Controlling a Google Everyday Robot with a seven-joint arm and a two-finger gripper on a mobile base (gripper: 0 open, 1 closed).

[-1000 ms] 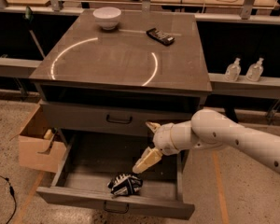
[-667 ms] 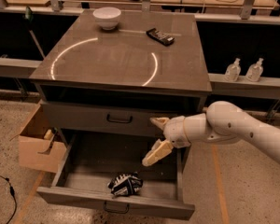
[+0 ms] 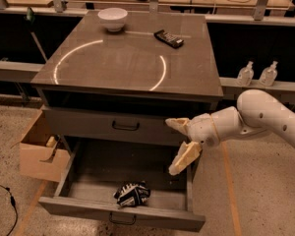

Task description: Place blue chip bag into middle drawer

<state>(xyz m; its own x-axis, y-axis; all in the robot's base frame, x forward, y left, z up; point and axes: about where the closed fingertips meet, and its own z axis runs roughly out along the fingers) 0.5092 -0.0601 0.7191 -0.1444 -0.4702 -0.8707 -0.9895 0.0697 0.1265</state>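
Observation:
The blue chip bag (image 3: 132,194) lies crumpled on the floor of the open middle drawer (image 3: 88,211), near its front centre. The drawer is pulled far out. My gripper (image 3: 171,147) is open and empty. It hangs over the drawer's right rear part, just in front of the closed top drawer (image 3: 125,126), above and to the right of the bag and clear of it. The white arm reaches in from the right.
A white bowl (image 3: 112,18) and a flat black packet (image 3: 168,38) sit on the cabinet top. An open cardboard box (image 3: 39,151) stands against the cabinet's left side. Two clear bottles (image 3: 246,73) stand on a ledge at the right.
My gripper has risen and drawn back to the right, away from the bag. The bag stays where it lay in the drawer.

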